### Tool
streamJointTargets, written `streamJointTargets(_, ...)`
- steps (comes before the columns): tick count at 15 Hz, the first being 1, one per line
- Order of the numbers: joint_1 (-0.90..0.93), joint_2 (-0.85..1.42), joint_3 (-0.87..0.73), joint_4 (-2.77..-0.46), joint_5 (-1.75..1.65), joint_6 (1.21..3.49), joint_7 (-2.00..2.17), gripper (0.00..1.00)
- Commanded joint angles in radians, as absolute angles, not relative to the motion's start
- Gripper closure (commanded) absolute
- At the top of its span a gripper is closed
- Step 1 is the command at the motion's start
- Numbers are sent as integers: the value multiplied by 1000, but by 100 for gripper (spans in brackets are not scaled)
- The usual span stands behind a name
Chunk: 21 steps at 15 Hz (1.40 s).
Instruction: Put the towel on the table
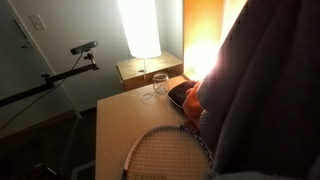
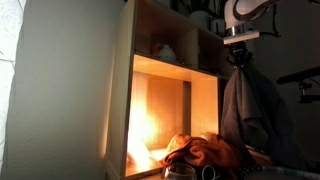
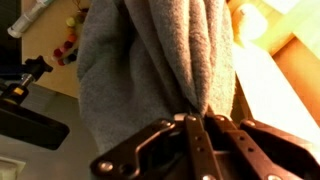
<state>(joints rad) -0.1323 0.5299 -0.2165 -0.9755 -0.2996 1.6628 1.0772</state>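
Grey towel [image 2: 252,110] hangs at the right of the frame, its bunched top clamped in the tool [image 2: 240,52], near the tan table [image 1: 125,125].

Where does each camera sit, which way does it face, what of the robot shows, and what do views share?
Exterior view: raised, looking along the table past a tennis racket toward a lamp; no robot part discernible, only the hanging towel.
Exterior view: low, facing a lit wooden shelf unit; the gripper shows top right, holding the towel.
Wrist view: looks along the gripper, shut on the towel.
Shared: towel in all three; orange cloth in both exterior views.
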Motion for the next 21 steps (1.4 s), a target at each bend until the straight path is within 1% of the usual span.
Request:
streamJointTargets(1,-131,465,-206,-1006,-292,1690,1038,93)
streamJointTargets(5,-108,428,-204,-1007,-307,1691,1007,93)
streamJointTargets(21,89,353,-177,-1061,-510,1726,904,93)
